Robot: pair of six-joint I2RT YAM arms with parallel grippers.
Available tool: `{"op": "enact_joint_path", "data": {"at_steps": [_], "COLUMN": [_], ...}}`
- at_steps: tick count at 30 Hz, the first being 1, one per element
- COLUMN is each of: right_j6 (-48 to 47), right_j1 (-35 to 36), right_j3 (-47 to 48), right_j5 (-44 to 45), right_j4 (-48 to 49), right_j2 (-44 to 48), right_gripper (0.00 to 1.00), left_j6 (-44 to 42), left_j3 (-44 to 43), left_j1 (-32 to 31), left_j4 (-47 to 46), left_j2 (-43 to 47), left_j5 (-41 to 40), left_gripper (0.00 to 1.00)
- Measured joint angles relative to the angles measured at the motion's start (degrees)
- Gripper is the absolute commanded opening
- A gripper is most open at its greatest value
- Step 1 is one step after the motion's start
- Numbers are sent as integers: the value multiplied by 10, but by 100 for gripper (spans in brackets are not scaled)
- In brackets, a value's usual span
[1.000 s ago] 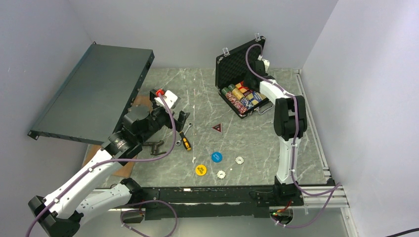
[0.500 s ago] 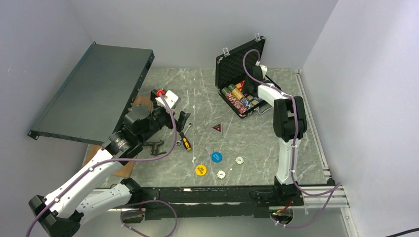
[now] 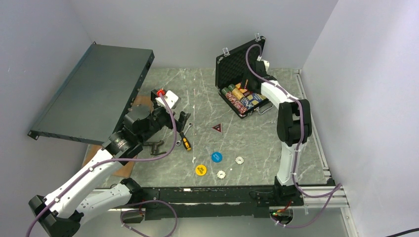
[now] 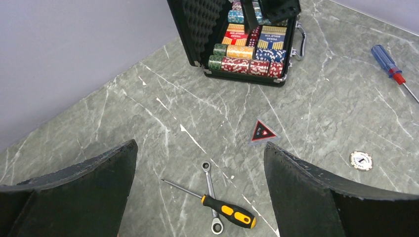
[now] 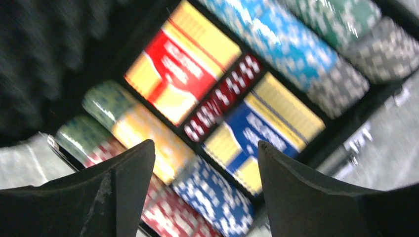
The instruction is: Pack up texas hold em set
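Black and foam-lined, the briefcase [image 3: 232, 61] stands open at the far right of the surface [image 3: 257, 143]. My right arm reaches over it, with the right gripper [image 5: 203, 145] spread apart just above the poker chips [image 5: 212, 195]. My left gripper [image 4: 200, 145] hangs open over the screwdriver [image 4: 227, 211]. Since half a second ago the right elbow has swung outward; the yellow button [image 3: 200, 169] and blue button [image 3: 216, 156] lie unmoved.

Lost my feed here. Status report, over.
Left gripper open, empty, near screwdriver. Right gripper open over chips in open briefcase. Yellow button, blue button loose on table.
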State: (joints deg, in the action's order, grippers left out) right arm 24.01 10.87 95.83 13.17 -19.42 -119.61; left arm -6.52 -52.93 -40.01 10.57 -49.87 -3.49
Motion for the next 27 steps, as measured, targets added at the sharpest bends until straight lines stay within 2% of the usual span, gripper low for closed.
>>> {"op": "enact_joint_path", "data": {"at_steps": [2,3,4,10,17,27], "right_j6": [-7,-11,-14,-20,-18,27], "right_j1": [1,2,3,24,137,319], "right_j3": [-55,-82,-110,-256,-364,-420], "right_j5": [2,4,6,18,14,-28], "right_j4": [-4,-5,-10,-16,-38,-65], "right_j2": [34,52,74,221,368,391], "right_gripper": [87,97,100,100,100,100], "left_j6": [1,2,2,5,15,17], "left_j3": [0,0,0,0,-1,-1], "left_j1": [0,0,-1,-5,-16,-34], "left_j4": [0,0,0,1,5,13], "left_j2": [0,0,0,-5,-13,-16], "left_j5": [2,2,2,8,13,3], "left_gripper": [99,99,99,99,99,99]}}
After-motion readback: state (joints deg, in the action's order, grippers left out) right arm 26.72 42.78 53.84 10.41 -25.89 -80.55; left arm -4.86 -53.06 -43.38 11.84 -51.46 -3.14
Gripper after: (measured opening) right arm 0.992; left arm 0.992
